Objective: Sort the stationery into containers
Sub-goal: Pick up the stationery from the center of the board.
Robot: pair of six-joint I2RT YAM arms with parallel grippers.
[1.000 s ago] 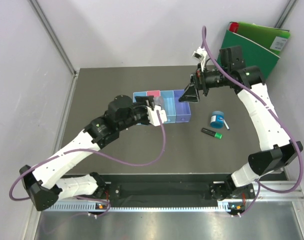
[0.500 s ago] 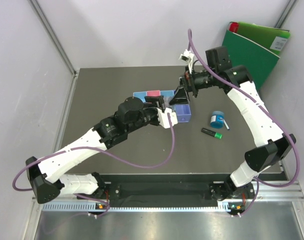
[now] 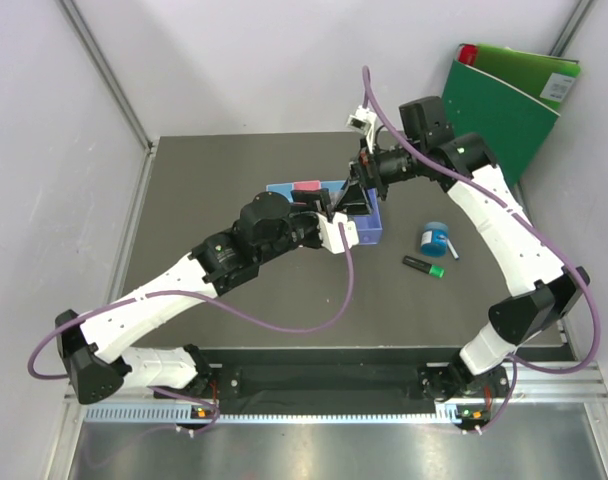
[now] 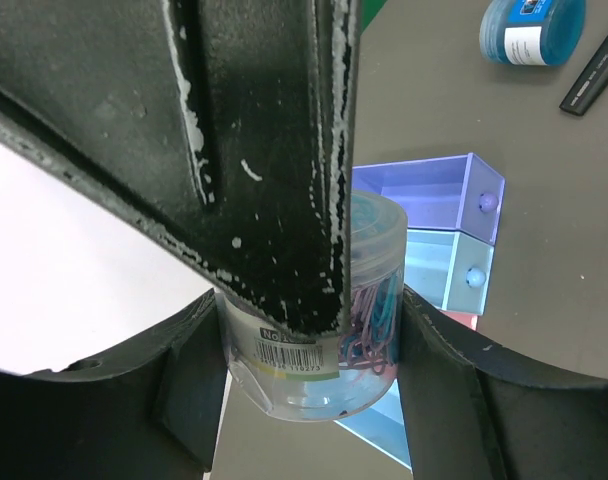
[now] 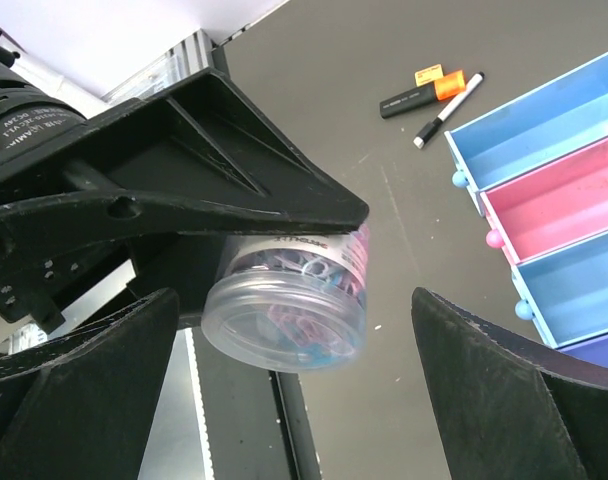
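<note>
**Two arms meet over a tub of paper clips**

The left gripper (image 4: 309,320) clamps a clear round tub of paper clips (image 4: 314,375) by its sides. Its jaws are part-way open to the tub's width and hold it in the air over the row of containers (image 3: 372,230) near the middle of the surface (image 3: 434,310). The right gripper (image 5: 294,300) faces it with jaws spread as wide as they go and nothing in their grip. The stance looks like readiness to take the tub over, with the spread needed to clear its girth. The jaws already reach round it.

From above, the blue jar (image 3: 433,238) sits at 3 o'clock of the containers and the green-capped marker (image 3: 424,266) at 4 o'clock, both apart from them and unsorted. In the right wrist view an orange-capped marker (image 5: 422,90) and a white pen (image 5: 449,108) lie side by side at 10 o'clock of the bins. The bins whose insides show are empty, so the sorting appears barely begun.
</note>
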